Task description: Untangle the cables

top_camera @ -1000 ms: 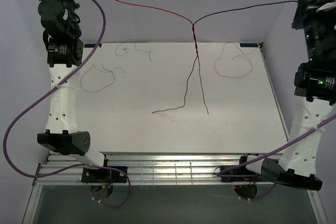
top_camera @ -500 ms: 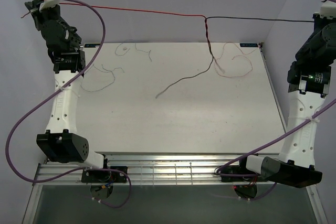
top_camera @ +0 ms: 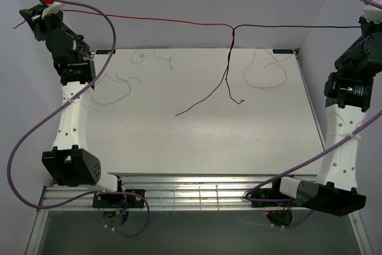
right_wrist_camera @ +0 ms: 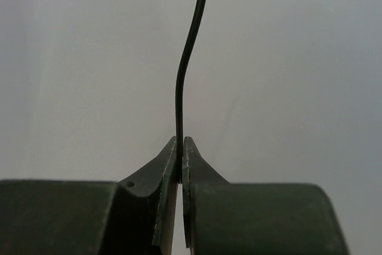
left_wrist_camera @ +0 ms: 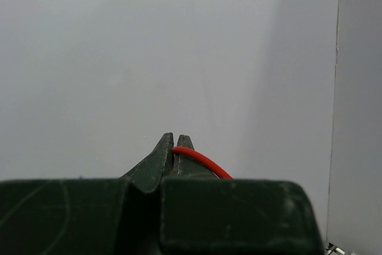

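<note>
My left gripper (top_camera: pixel 27 21) is raised at the far left, shut on the red cable (top_camera: pixel 155 20). In the left wrist view its fingertips (left_wrist_camera: pixel 173 141) pinch the red cable (left_wrist_camera: pixel 203 162). My right gripper (top_camera: pixel 364 25) is raised at the far right, shut on the black cable (top_camera: pixel 298 26). The right wrist view shows the jaws (right_wrist_camera: pixel 180 147) closed on the black cable (right_wrist_camera: pixel 188 52), whose short end sticks up. Both cables stretch nearly straight above the table's back edge and meet at a crossing (top_camera: pixel 232 27). From there their tails hang together to the table, the red tail (top_camera: pixel 197 104) trailing left and the black tail (top_camera: pixel 237 100) ending right.
Fine strands lie on the white table (top_camera: pixel 179 147): a greyish loop (top_camera: pixel 110 94) at the back left, a thin strand (top_camera: pixel 152 55) behind it, a pale red loop (top_camera: pixel 265 76) at the back right. Thick purple hoses (top_camera: pixel 36 129) hang along both arms. Walls close in on three sides.
Both grippers moved outward and slightly down, pulling the red and black cables taut. The crossing shifted right, and the hanging tails were dragged back and right across the table.
</note>
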Robot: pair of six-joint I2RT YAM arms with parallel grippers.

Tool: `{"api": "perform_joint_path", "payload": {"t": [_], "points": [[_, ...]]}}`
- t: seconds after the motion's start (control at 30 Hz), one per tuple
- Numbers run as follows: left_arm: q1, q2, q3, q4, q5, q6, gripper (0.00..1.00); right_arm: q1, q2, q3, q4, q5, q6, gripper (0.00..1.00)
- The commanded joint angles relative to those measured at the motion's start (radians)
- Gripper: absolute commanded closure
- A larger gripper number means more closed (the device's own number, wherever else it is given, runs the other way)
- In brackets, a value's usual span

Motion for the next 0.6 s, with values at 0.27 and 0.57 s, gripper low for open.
{"api": "perform_joint_path", "payload": {"t": [0.27,0.57], "points": [[0.036,-0.066,-0.035,0.053,-0.034,0.038,1.0,-0.018,-0.034,-0.032,0.099,0.059,-0.062,0.92],[0.039,-0.069,-0.066,0.119,-0.034,0.096,1.0,-0.018,-0.044,-0.053,0.131,0.066,-0.095,0.92]]}}
